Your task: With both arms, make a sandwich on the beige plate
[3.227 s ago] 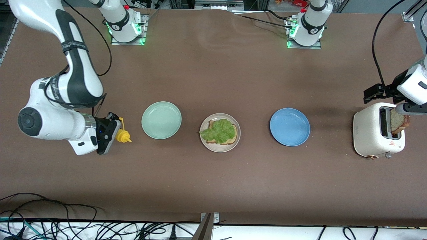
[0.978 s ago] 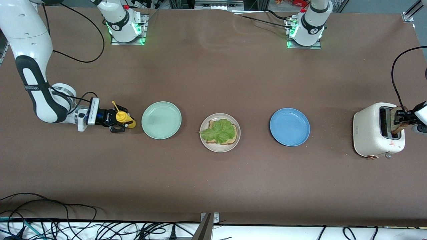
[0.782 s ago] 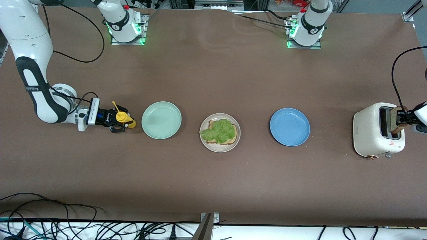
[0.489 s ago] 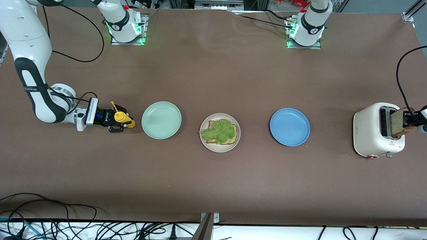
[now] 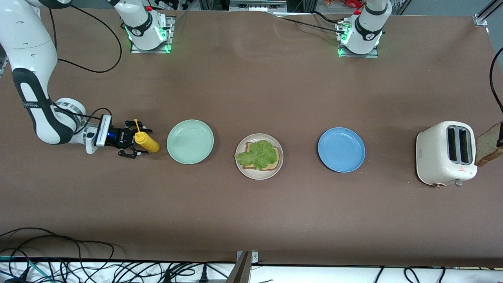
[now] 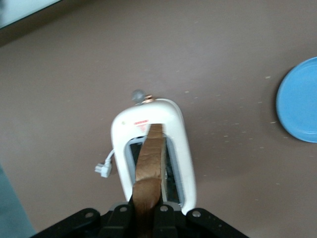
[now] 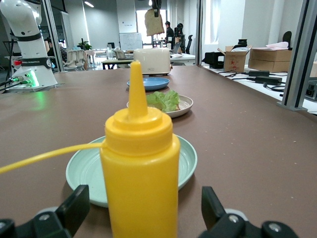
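Left gripper (image 6: 146, 218): we hold a bread slice (image 5: 488, 149) pinched edge-on, over the toaster (image 5: 446, 152), lifted out of its slots.
Right gripper (image 5: 131, 143): our jaws stand wide around the yellow bottle (image 5: 145, 142), not touching it; this arm has just let go of it.
Plate (image 5: 259, 174): the beige plate sits toward the right arm's end from the toaster, past the blue plate (image 5: 341, 149), holding bread and lettuce (image 5: 257, 154).
Coming move: we judge the slice must cross over the blue plate and be laid flat.
Room: bare table around the plate; the mint plate (image 5: 190, 141) lies beside it.

left hand (image 6: 143, 218) cropped, bread slice (image 5: 488, 149) edge-cut
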You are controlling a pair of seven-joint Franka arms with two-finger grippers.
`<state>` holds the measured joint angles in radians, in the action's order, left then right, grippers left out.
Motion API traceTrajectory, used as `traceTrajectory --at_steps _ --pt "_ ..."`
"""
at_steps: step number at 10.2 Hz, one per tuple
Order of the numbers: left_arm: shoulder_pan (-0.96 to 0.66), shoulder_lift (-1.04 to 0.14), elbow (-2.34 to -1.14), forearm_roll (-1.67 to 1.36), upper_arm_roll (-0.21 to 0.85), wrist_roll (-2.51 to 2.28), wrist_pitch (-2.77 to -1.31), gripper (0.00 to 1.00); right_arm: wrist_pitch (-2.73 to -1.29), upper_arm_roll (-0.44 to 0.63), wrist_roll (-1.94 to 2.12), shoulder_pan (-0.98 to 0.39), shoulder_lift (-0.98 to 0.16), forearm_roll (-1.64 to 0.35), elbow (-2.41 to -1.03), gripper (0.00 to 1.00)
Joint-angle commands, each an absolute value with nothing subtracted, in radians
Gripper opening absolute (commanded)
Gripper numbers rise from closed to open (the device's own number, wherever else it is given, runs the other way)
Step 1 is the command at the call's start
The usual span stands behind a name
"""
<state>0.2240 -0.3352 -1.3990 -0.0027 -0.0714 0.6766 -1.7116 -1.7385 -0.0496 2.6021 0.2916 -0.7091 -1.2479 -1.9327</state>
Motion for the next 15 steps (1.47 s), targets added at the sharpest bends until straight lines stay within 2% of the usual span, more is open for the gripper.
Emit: traceTrajectory --at_steps 1,5,10,13,15 --pt "0.204 -0.347 -1.344 -0.162 -0.028 0.66 -1.587 0.0 -1.721 -0.048 2.611 0.34 -0.71 -1.172 -1.913 1.0" --pt "-0.015 -0.4 -1.355 -0.401 -0.006 0.237 -1.471 0.0 -1.703 -0.046 2.446 0.413 -0.689 -0.944 -1.795 1.0" --pt "-0.231 -0.573 -1.345 -0.674 -0.008 0.14 -1.48 0.0 -1.545 -0.054 1.882 0.41 -0.683 -0.77 -1.512 1.0" --pt "-0.355 -0.635 -1.344 -0.699 -0.006 0.045 -1.635 0.0 -1.531 -0.06 1.553 0.348 -0.634 -0.682 -1.413 1.0" --pt "-0.402 -0.673 -1.342 -0.744 -0.006 -0.056 -1.762 0.0 -1.531 -0.06 1.363 0.31 -0.566 -0.586 -1.405 1.0"
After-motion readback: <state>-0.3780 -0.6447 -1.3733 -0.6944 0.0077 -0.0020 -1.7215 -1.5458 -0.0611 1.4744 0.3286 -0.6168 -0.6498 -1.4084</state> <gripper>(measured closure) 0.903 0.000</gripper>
